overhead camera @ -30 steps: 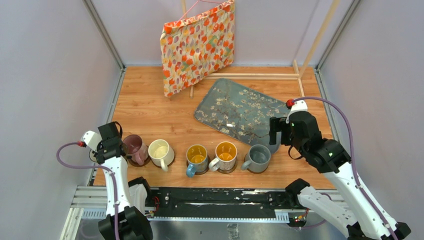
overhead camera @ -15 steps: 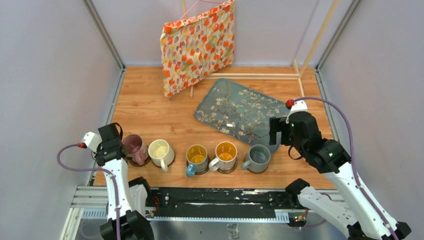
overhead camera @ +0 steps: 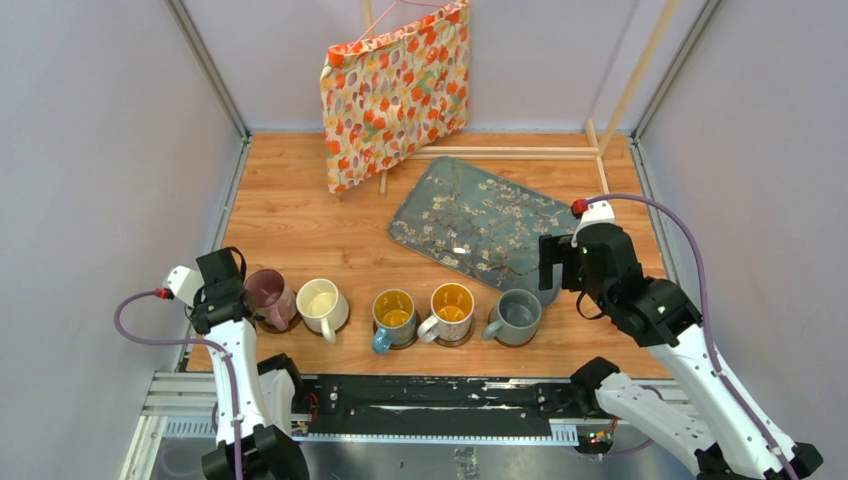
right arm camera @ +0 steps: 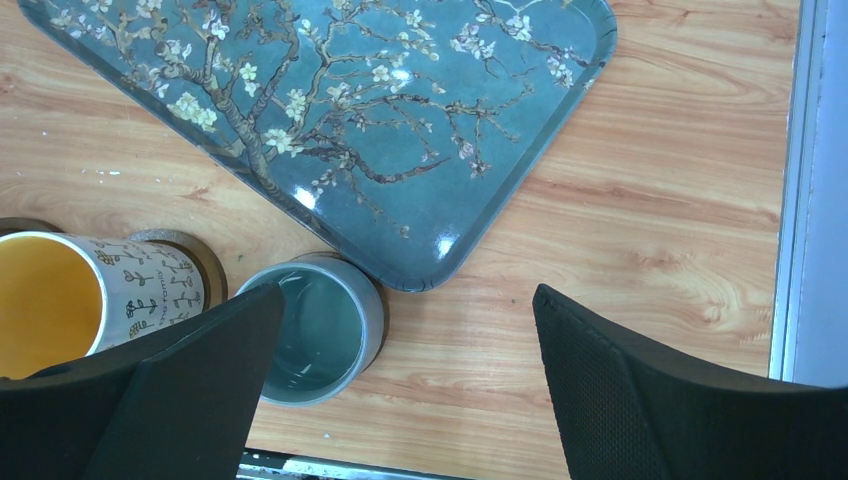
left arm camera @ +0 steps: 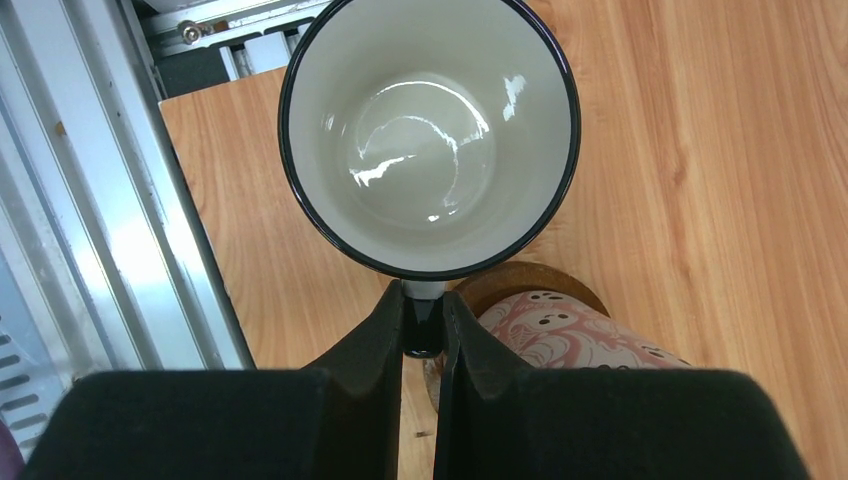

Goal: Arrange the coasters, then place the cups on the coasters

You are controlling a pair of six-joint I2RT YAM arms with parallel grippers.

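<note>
Pinching the thin handle [left arm camera: 422, 322] of the white dark-rimmed mug [left arm camera: 430, 130], the left gripper [left arm camera: 422, 340] is clamped tight at the table's [left arm camera: 700, 150] near left corner. So narrow a hold could let the mug swing or slip, and the pink mug [left arm camera: 575, 338] on its coaster [left arm camera: 520, 280] stands just beside, easily clipped. Farther right, the right gripper [right arm camera: 405, 320] gapes empty over the grey mug [right arm camera: 315, 330], beside the tray [right arm camera: 330, 120].
</note>
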